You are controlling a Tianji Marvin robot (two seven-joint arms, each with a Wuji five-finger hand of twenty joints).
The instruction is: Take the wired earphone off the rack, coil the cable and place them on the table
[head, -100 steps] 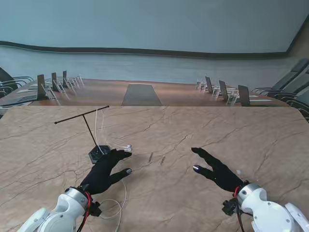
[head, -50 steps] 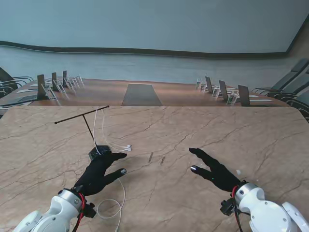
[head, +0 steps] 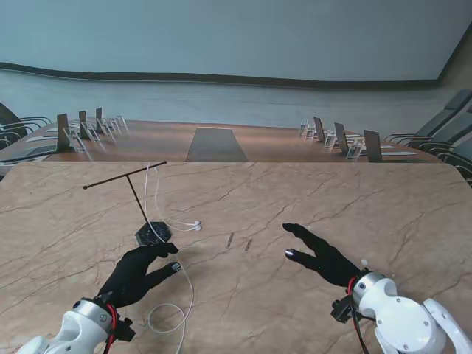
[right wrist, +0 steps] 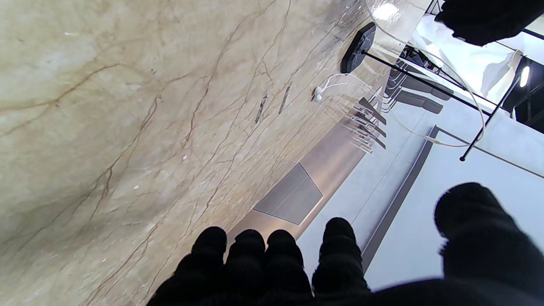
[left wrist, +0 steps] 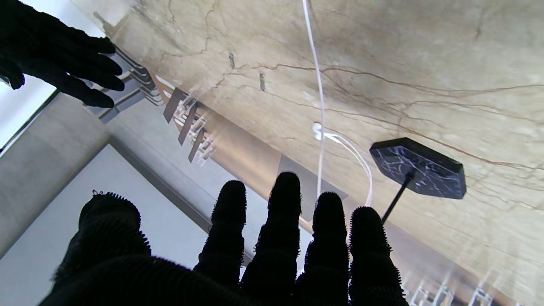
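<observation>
While left hand point(head: 136, 274) hovers, rack point(head: 153, 234) near

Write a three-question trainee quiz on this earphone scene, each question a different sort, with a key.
1. True or false: the earphone cable is draped over the rack.
2. Multiple choice: the left hand is
A. shut on the cable
B. open, holding nothing
C. shut on the rack's base
3. Fill in: a loop of cable lies on the table nearer to me than the rack's ____.

Key
1. True: it hangs from the crossbar, earbuds on the table.
2. B: fingers apart in the wrist view; the right hand is open too.
3. base
</observation>
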